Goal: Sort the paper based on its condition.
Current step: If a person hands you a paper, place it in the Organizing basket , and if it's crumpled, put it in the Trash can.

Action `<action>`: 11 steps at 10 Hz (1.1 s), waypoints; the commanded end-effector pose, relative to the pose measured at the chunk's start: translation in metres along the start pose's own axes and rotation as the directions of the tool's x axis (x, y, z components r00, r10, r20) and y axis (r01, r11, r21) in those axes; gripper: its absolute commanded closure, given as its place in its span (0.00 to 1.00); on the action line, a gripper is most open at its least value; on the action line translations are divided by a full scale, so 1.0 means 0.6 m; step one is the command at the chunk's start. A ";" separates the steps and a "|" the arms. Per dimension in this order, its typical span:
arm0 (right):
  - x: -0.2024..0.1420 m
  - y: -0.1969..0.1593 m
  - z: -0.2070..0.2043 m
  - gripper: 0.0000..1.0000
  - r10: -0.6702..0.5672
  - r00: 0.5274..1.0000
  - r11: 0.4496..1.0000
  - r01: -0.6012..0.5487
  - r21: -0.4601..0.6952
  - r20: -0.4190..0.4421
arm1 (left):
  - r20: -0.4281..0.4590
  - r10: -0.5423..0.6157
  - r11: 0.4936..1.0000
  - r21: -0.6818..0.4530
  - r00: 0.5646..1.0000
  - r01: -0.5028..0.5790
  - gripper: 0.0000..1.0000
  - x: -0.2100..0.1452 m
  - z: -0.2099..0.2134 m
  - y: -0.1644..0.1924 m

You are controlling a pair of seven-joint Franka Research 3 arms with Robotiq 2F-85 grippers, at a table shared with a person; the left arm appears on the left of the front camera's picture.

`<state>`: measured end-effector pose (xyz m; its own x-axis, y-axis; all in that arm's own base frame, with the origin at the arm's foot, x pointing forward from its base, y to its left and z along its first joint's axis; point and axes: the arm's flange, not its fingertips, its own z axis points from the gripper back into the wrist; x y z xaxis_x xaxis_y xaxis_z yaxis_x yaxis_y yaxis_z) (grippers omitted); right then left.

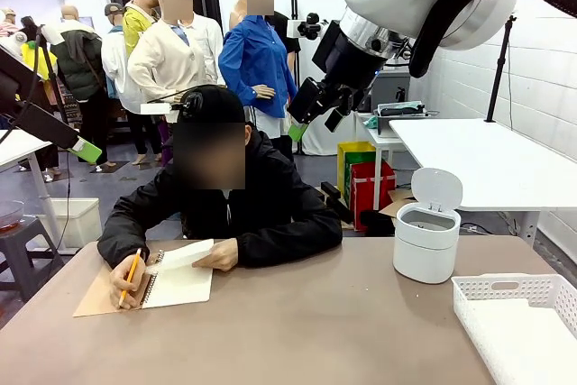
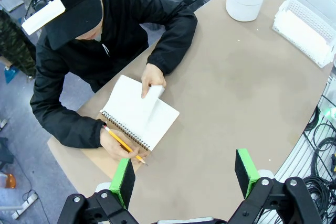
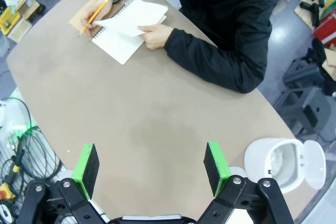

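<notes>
Left gripper [image 2: 185, 176]: mine, fingers spread wide, green pads well apart, nothing between them. It hangs high above the brown tabletop [image 1: 315, 313].

Right gripper [image 3: 151, 167]: mine, likewise spread and empty, also high over the table.

Smooth white paper sheet [image 2: 153, 103]: lower left of the front view, a little left of centre in the left wrist view, upper left of the right wrist view. A person's hand [image 2: 152, 77] lifts one edge clear of the spiral-bound notebook with white pages and a tan cover [image 2: 134, 121]. I cannot tell whether the sheet is torn free or bound at the spiral. No crumpled piece is catalogued.

Yellow pencil [image 2: 123, 145]: in the person's other hand [image 2: 111, 144], tip at the notebook's near edge.

White round bin with its flip lid raised [image 1: 425, 241]: right of centre in the front view, on the table.

White slotted plastic basket [image 1: 518, 313]: lower right corner of the front view, just beside the bin.

Bearing: in my left wrist view the sheet lies up and left of the pads, not far off. In my right wrist view it sits far up in the left corner, well apart. I judge my left arm the nearer. The sheet's long side runs slantwise, roughly parallel with the spiral. Bin and basket lie on my right arm's side.
</notes>
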<state>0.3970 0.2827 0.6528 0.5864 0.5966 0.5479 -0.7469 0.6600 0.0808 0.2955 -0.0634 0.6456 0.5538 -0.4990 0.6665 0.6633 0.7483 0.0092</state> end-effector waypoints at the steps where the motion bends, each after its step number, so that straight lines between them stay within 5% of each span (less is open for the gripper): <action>1: 0.000 0.000 -0.001 0.00 0.000 1.000 1.000 0.000 -0.004 -0.002 | 0.004 0.005 1.000 0.000 1.000 -0.005 0.00 0.001 0.001 0.001; 11: 0.000 0.000 -0.001 0.00 0.000 1.000 1.000 0.000 -0.004 -0.002 | 0.004 0.005 1.000 0.000 1.000 -0.005 0.00 0.001 0.001 0.001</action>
<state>0.3970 0.2827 0.6528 0.5864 0.5966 0.5479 -0.7469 0.6600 0.0808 0.2955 -0.0634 0.6456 0.5538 -0.4990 0.6665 0.6633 0.7483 0.0092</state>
